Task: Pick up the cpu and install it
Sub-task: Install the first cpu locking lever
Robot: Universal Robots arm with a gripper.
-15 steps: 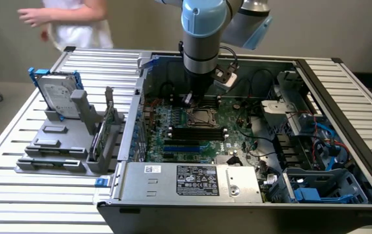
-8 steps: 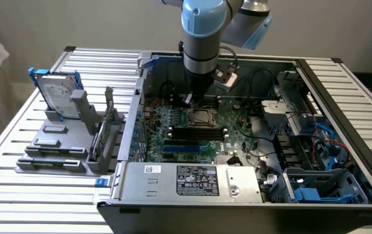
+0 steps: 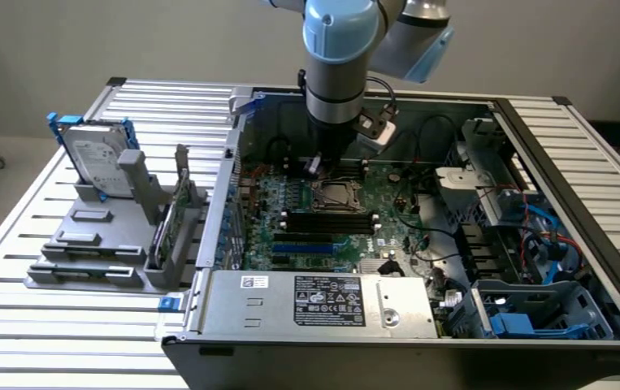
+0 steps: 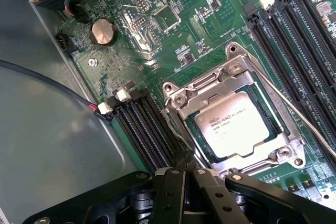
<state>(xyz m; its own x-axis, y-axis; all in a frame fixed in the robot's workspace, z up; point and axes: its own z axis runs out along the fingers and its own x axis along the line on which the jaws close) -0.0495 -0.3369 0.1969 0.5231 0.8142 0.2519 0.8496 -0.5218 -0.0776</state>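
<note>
The cpu [image 4: 236, 124], a small square chip with a silver-grey top, lies flat inside the metal socket frame [image 4: 181, 100] on the green motherboard [image 4: 173, 45]. The frame's wire lever [image 4: 294, 108] runs along one side of it. My gripper [image 4: 185, 163] is shut, with its black fingers pressed together and nothing seen between them. Its tips sit at the frame's corner, just beside the cpu. In the exterior view the arm reaches down into the open computer case, with the gripper [image 3: 315, 166] just above the socket frame [image 3: 338, 196].
Black memory slots [image 4: 142, 129] flank the socket on both sides. A coin battery [image 4: 102, 31] and black cables [image 4: 47, 82] lie near the case wall. A hard drive [image 3: 98, 154] stands in a grey rack outside the case. The power supply [image 3: 321, 305] fills the case's front.
</note>
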